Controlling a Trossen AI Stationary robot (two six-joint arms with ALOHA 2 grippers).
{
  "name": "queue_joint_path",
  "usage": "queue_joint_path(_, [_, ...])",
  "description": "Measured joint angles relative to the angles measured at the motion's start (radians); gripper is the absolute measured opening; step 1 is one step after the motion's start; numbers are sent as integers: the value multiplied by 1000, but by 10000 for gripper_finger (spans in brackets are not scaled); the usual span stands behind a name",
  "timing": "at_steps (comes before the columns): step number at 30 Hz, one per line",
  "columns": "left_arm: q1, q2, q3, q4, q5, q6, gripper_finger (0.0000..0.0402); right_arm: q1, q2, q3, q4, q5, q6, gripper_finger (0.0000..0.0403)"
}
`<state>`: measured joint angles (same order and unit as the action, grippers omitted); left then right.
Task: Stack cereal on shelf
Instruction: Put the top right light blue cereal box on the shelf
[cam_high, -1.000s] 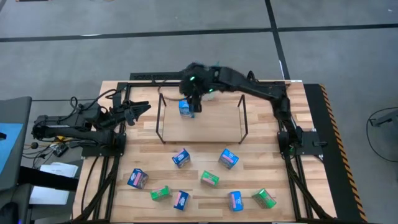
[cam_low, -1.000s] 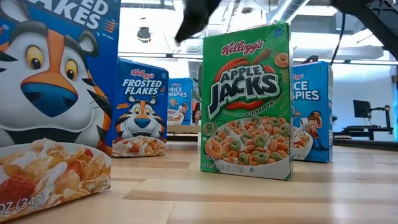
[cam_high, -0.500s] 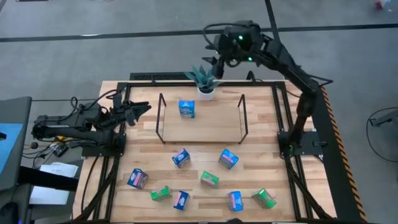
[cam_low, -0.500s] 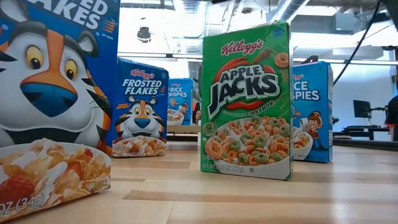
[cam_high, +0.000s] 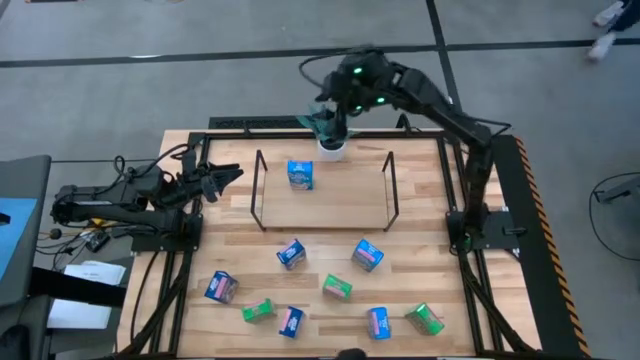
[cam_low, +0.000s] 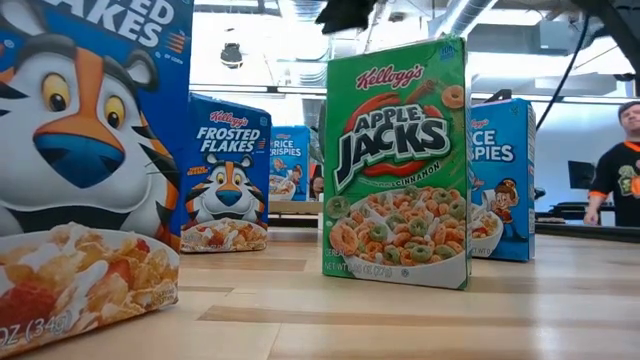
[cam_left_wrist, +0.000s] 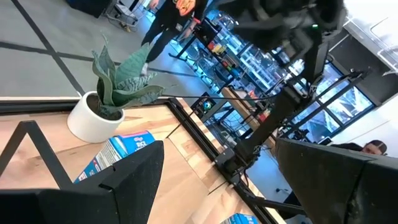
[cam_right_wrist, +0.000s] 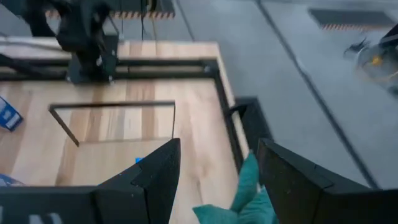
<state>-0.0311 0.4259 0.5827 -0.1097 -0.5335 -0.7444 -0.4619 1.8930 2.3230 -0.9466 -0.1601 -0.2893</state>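
Eight cereal boxes (cam_high: 351, 288) scattered on the near table (cam_high: 420, 215), one blue box (cam_high: 299, 174) on the shelf (cam_high: 330, 205), left gripper (cam_high: 228, 174) fingers spread empty at left, right gripper (cam_high: 333, 110) fingers apart, empty, over the potted plant (cam_high: 329, 130) beyond.

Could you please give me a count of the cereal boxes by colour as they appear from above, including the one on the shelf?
Blue cereal boxes: 6, one on the shelf, five on the table, e.g.
Green cereal boxes: 3, all on the table, e.g.
Total: 9
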Motion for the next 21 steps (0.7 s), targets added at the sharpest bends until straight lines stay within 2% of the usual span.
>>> queue_joint_path(8, [0, 0, 0, -6, 0, -3, 300, -29, -162, 4, -100, 0, 27, 239])
queue_joint_path(13, [0, 0, 0, -6, -1, -2, 300, 20, -174, -16, -233, -18, 56, 239])
queue_joint_path(16, [0, 0, 0, -6, 0, -7, 300, 58, -170, -125, -237, -112, 64, 239])
queue_joint_path(21, [0, 0, 0, -9, 6, -9, 300, 108, -174, -347, -151, -86, 115, 239])
